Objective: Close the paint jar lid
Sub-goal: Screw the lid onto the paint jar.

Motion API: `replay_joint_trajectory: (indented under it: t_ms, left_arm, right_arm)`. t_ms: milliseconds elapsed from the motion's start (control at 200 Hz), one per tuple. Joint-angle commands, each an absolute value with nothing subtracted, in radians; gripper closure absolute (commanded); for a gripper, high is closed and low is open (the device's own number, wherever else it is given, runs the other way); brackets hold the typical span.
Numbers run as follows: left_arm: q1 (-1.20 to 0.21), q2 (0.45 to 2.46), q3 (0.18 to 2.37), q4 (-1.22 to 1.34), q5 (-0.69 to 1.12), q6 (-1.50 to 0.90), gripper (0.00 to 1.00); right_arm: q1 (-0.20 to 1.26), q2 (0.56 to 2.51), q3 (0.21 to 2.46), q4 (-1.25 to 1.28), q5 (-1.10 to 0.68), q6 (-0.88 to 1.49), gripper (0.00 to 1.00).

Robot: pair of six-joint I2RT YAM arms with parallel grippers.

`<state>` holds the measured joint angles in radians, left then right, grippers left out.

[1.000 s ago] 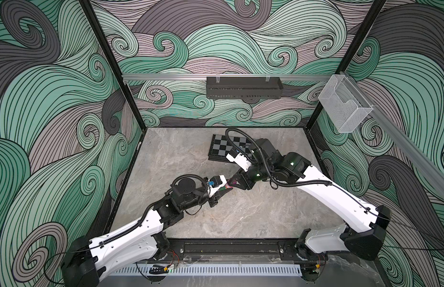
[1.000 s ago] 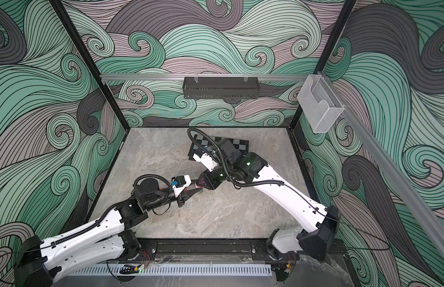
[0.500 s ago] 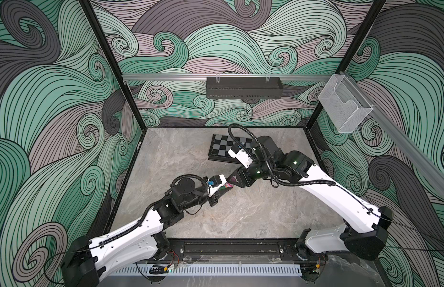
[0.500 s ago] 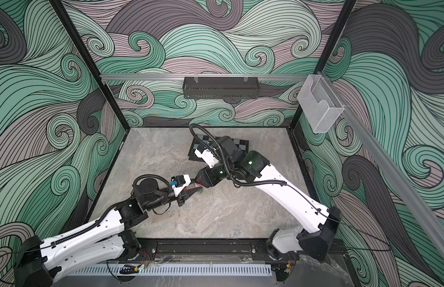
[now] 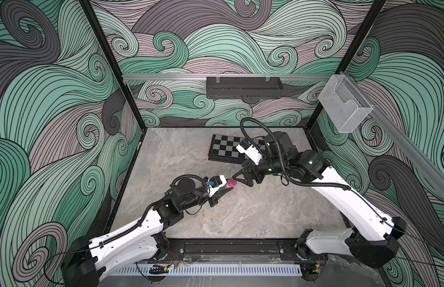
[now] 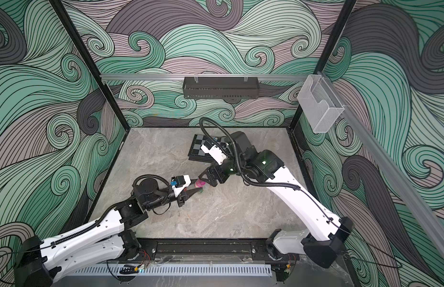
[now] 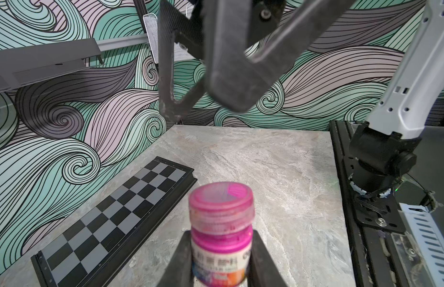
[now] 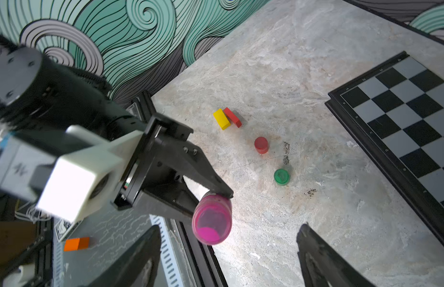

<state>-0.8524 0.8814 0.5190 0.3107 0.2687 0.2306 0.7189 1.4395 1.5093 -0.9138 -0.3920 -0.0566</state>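
A small pink paint jar [image 7: 221,266] is held near the middle of the marble table [image 7: 278,174], apparently lifted off it. It is clamped by its body between the closed fingers of the left gripper [image 7: 222,238]. Its translucent pink lid [image 7: 222,201] is seated on the neck, seemingly a little askew. The right gripper [image 7: 198,104] is poised just past the lid, jaws spread wide, nothing touched. The capping appears largely done, though whether the lid is fully tightened cannot be told. A chessboard [image 7: 111,218] lies nearby.
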Motion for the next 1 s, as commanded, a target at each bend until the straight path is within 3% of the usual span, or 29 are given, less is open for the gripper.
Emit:
replay_joint_trajectory:
  t_ms: [0, 245, 620, 996]
  left_arm:
    - [-0.853, 0.873, 0.520, 0.299, 0.328, 0.209, 0.98]
    - [-0.826, 0.831, 0.521, 0.258, 0.345, 0.177, 0.97]
    - [-0.666, 0.851, 0.606, 0.207, 0.523, 0.172, 0.95]
    - [-0.660, 0.896, 0.632, 0.121, 0.648, 0.233, 0.95]
  right_arm:
    - [0.715, 1.409, 1.458, -0.896, -0.536, -0.363, 0.14]
    - [0.735, 1.327, 1.376, -0.896, -0.565, -0.646, 0.21]
    - [0.736, 1.384, 1.417, -0.896, -0.580, -0.709, 0.20]
    - [0.736, 1.455, 1.486, -0.938, -0.551, -0.802, 0.27]
